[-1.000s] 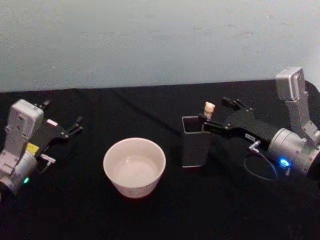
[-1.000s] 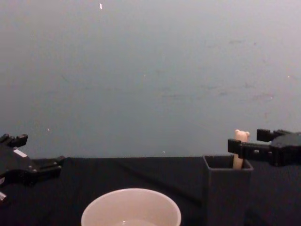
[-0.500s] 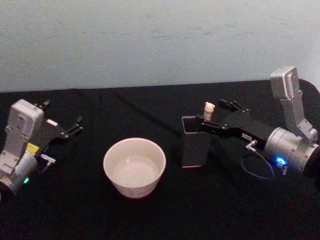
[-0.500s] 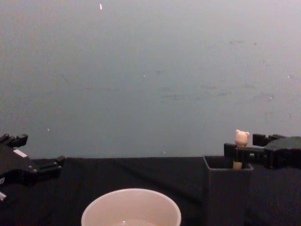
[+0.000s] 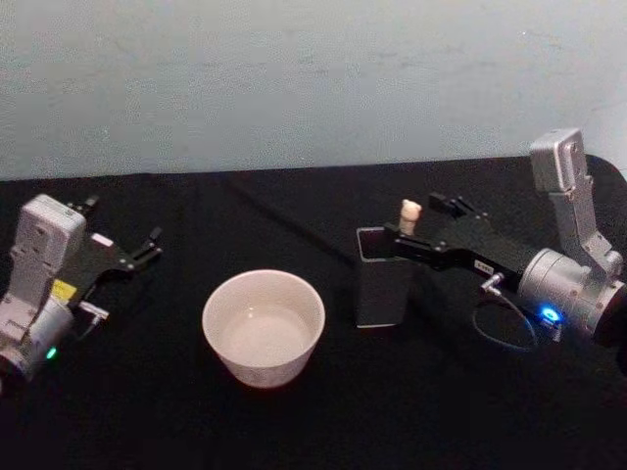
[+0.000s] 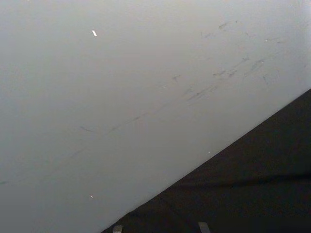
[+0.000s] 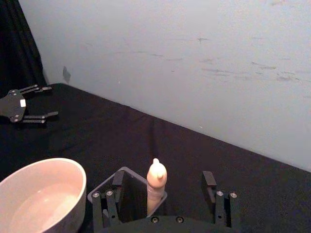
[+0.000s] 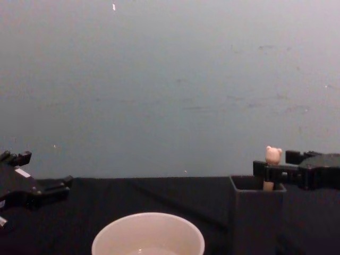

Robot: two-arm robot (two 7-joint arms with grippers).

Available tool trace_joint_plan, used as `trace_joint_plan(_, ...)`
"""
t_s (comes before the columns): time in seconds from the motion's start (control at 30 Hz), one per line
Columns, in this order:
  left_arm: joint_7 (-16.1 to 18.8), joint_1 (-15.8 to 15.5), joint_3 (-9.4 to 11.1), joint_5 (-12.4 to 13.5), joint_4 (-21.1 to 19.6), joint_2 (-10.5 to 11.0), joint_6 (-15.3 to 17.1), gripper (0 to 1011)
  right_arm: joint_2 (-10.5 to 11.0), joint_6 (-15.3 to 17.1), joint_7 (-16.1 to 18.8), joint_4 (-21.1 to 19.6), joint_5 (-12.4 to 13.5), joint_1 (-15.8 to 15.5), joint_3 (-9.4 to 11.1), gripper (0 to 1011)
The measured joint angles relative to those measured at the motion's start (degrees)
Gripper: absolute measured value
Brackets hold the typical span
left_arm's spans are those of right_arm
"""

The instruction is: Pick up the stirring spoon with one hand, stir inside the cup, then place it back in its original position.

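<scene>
Black cloth (image 5: 294,421) covered the table under a pale blue-grey wall (image 5: 294,78). Two containers stood on it, well apart from either edge. One cup (image 5: 263,326), wide, round and cream-white, sat near the middle; its inside looked pale and smooth, and whether it held any liquid could not be told. One holder (image 5: 382,277), tall, square and dark grey, stood just to the right of the cup without touching it. One stirring spoon (image 5: 409,213) stood upright in the holder, at the corner far from the cup. Its beige handle and small bear head rose above the rim, while its bowl was hidden inside.

Two grippers were in sight. The right gripper (image 5: 415,223) reached in level from the right, at the height of the holder's rim. Its fingers (image 7: 210,187) were spread wide, one on each side of the spoon's handle. In the right wrist view the handle stood between them, nearer one finger, with a gap on both sides, so nothing was grasped. The left gripper (image 5: 120,225) lay at the left side of the table, well away from the cup, its fingers also parted and holding nothing.
</scene>
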Motion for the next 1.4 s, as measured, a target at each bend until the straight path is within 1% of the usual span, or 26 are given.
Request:
trace_joint_plan(0.63, 0.0, 0.0, 0.0, 0.0, 0.0, 0.0, 0.0, 1001, 0.05, -0.04, 0.0, -0.05, 0.02, -0.01, 0.01, 1003)
trace_joint_plan(0.73, 0.0, 0.0, 0.0, 0.0, 0.0, 0.0, 0.0, 1001, 0.05, -0.06, 0.0, -0.05, 0.02, -0.01, 0.01, 947)
trace_joint_plan(0.77, 0.0, 0.0, 0.0, 0.0, 0.0, 0.0, 0.0, 1001, 0.05, -0.06, 0.0, -0.05, 0.02, 0.0, 0.01, 908)
trace_joint_plan(0.83, 0.0, 0.0, 0.0, 0.0, 0.0, 0.0, 0.0, 1001, 0.05, -0.07, 0.0, -0.05, 0.02, 0.0, 0.01, 881)
trace_joint_plan(0.87, 0.0, 0.0, 0.0, 0.0, 0.0, 0.0, 0.0, 1001, 0.05, -0.07, 0.0, -0.05, 0.02, 0.0, 0.01, 844)
trace_joint_plan(0.9, 0.0, 0.0, 0.0, 0.0, 0.0, 0.0, 0.0, 1001, 0.05, -0.07, 0.0, -0.05, 0.02, -0.01, 0.01, 844)
trace_joint_plan(0.93, 0.0, 0.0, 0.0, 0.0, 0.0, 0.0, 0.0, 1001, 0.05, -0.07, 0.0, -0.05, 0.02, -0.01, 0.0, 794)
trace_joint_plan(0.97, 0.0, 0.0, 0.0, 0.0, 0.0, 0.0, 0.0, 1001, 0.05, -0.07, 0.0, -0.05, 0.02, 0.0, 0.01, 775)
trace_joint_plan(1.0, 0.0, 0.0, 0.0, 0.0, 0.0, 0.0, 0.0, 1001, 0.05, -0.07, 0.0, -0.05, 0.02, -0.01, 0.01, 718)
trace_joint_plan(1.07, 0.0, 0.0, 0.0, 0.0, 0.0, 0.0, 0.0, 1001, 0.05, -0.07, 0.0, -0.05, 0.02, 0.0, 0.01, 682)
trace_joint_plan(1.1, 0.0, 0.0, 0.0, 0.0, 0.0, 0.0, 0.0, 1001, 0.05, -0.07, 0.0, -0.05, 0.02, -0.01, 0.01, 648)
trace_joint_plan(1.13, 0.0, 0.0, 0.0, 0.0, 0.0, 0.0, 0.0, 1002, 0.05, -0.07, 0.0, -0.05, 0.02, -0.01, 0.01, 648)
trace_joint_plan(1.17, 0.0, 0.0, 0.0, 0.0, 0.0, 0.0, 0.0, 1001, 0.05, -0.07, 0.0, -0.05, 0.02, -0.01, 0.0, 578)
trace_joint_plan(1.2, 0.0, 0.0, 0.0, 0.0, 0.0, 0.0, 0.0, 1001, 0.05, -0.07, 0.0, -0.06, 0.02, 0.0, 0.01, 562)
trace_joint_plan(1.37, 0.0, 0.0, 0.0, 0.0, 0.0, 0.0, 0.0, 1001, 0.05, -0.07, 0.0, -0.05, 0.02, -0.01, 0.0, 374)
trace_joint_plan(1.4, 0.0, 0.0, 0.0, 0.0, 0.0, 0.0, 0.0, 1001, 0.05, -0.07, 0.0, -0.05, 0.02, -0.01, 0.01, 358)
